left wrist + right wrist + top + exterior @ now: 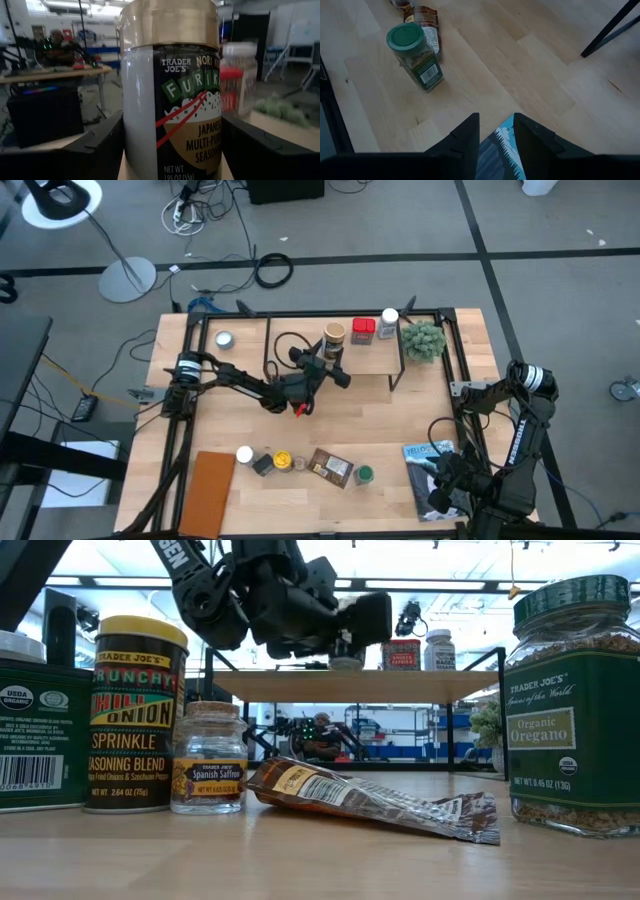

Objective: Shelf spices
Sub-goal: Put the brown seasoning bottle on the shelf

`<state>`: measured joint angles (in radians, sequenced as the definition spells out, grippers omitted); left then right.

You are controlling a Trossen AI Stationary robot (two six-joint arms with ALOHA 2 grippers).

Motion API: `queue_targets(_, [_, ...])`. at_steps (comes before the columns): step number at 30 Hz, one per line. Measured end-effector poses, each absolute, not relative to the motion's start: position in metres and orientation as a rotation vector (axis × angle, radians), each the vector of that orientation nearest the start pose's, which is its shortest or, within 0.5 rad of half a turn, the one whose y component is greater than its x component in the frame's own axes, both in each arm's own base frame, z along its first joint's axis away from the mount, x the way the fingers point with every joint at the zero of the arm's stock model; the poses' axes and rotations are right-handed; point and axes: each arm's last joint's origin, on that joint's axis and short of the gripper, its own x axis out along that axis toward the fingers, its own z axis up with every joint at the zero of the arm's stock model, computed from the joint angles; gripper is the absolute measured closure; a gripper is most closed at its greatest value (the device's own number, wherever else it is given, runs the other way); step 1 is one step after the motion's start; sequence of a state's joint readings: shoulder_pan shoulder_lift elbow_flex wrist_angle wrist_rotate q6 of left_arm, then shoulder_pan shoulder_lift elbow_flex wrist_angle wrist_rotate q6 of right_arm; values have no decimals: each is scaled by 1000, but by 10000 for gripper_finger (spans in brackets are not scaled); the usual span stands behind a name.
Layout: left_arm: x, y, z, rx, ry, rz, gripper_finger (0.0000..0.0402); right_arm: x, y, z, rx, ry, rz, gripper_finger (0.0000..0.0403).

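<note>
A wooden worktop point(420, 430) carries a low wooden shelf point(370, 358) on thin black legs along its far side. The left hand point(333, 367) reaches to the middle of the shelf, its two fingers point(95, 150) closed on the sides of a tan-topped jar point(170, 90), holding it. The jar is upright, still held as it is lowered onto the shelf. Further along the shelf stand a red-topped jar point(363, 330) and a white-topped jar point(388, 323), beside a small green plant point(424, 340). In front of the shelf, near the worktop's front edge, more spices wait: a yellow-topped jar point(283, 461), a flat brown packet point(331, 467) and a green-topped jar point(365, 474). The right hand point(496, 131) waits over a blue-and-white book point(432, 465), its fingers a little apart, gripping nothing.
</note>
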<state>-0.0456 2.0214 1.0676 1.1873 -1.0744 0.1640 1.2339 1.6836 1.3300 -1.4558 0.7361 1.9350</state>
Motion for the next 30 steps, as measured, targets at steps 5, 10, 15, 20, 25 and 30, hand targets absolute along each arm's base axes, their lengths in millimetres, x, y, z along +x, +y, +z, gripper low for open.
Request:
queue_targets(5, [407,7,189,-36,-112,1029,125,111,258,250,258,776,-564,284])
queue_targets(10, [407,7,189,-42,-113,1040,125,111,258,250,266,776,-560,284])
queue_targets(15, [407,7,189,-42,-110,1043,124,111,258,250,266,777,-560,284])
queue_targets(20, [407,6,189,-41,-108,1042,124,111,258,250,266,777,-560,284])
queue_targets(25, [407,6,189,-41,-107,1043,122,111,258,250,266,777,-560,284])
queue_targets(30, [407,4,189,-42,-107,1041,112,111,258,250,259,779,-557,284])
